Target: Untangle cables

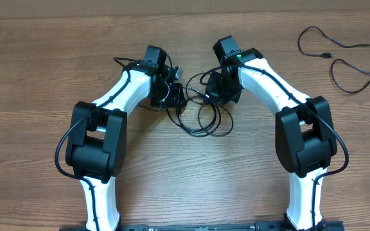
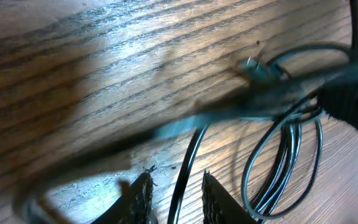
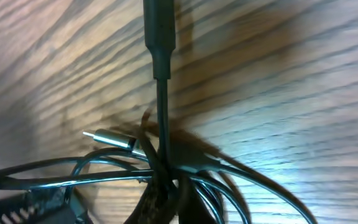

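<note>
The cables [image 1: 201,114] lie in a knot of loops on the desk [image 1: 37,70] between my two arms, at the middle of the overhead view, with the widest loops hanging toward my base. My left jaws stand spread. In the left wrist view the two fingers [image 2: 143,200] flank one cord that runs lengthwise between them, and neither pad clearly touches it. Beyond them a silver-tipped plug [image 2: 253,67] lies on the wood with its tip aimed up and left in that view. A blurred cord crosses the foreground from lower left to the right edge and hides part of the loops. My right jaws look pressed together on the bunch at the bottom of the right wrist view. From there one cord rises straight up the picture to a black plug [image 3: 159,31], whose long axis is in line with the cord. There the silver-tipped plug points left, just beside that cord. Only the overhead view shows a second cable [image 1: 342,54], lying in open curves well apart at the far right corner, with neither arm touching it.
</note>
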You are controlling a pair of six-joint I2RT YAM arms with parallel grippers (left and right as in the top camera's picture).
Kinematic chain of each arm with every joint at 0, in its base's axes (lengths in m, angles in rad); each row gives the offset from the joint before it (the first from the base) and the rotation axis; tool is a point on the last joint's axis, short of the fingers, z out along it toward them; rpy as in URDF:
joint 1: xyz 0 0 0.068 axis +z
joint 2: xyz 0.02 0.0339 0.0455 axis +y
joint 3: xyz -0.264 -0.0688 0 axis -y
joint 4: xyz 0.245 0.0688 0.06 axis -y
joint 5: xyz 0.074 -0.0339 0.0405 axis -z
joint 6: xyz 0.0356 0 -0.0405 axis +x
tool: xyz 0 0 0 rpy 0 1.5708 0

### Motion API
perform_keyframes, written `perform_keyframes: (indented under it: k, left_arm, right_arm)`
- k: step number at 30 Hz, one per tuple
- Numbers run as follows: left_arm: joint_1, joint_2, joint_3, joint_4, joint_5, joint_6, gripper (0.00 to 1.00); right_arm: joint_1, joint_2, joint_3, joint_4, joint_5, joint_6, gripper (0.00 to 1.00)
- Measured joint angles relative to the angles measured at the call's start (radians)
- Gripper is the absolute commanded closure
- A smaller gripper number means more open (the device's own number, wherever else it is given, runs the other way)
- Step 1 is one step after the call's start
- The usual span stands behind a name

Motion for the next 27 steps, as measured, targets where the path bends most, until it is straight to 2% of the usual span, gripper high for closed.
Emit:
perform_keyframes:
  k: [6, 9, 11, 13, 20, 23, 25, 27]
  left_arm:
    - [0.0, 0.0, 0.0, 0.0, 0.0, 0.0, 0.74]
    - [0.0, 0.0, 0.0, 0.0, -0.002, 0.0, 0.75]
    - [0.0, 0.0, 0.0, 0.0, -0.005, 0.0, 0.78]
    - [0.0, 0.0, 0.0, 0.0, -0.008, 0.0, 0.78]
    - [0.0, 0.0, 0.0, -0.012, -0.066, -0.031, 0.8]
    - [0.007, 0.0, 0.0, -0.032, -0.142, -0.085, 0.84]
    - [0.023, 0.0, 0.0, -0.051, -0.19, -0.12, 0.88]
    - [0.045, 0.0, 0.0, -0.067, -0.219, -0.144, 0.88]
  right_arm:
    - [-0.05, 0.0, 0.002, -0.021, -0.274, -0.204, 0.96]
    - [-0.093, 0.0, 0.004, -0.07, -0.439, -0.392, 0.96]
    - [-0.097, 0.0, 0.006, -0.107, -0.48, -0.494, 0.96]
    - [-0.089, 0.0, 0.008, -0.17, -0.491, -0.632, 0.96]
    - [-0.03, 0.0, 0.013, -0.301, -0.482, -0.965, 0.96]
    - [-0.006, 0.0, 0.014, -0.338, -0.483, -1.08, 0.96]
    - [0.0, 0.0, 0.014, -0.336, -0.483, -1.118, 0.96]
    - [0.0, 0.0, 0.014, -0.336, -0.479, -1.139, 0.96]
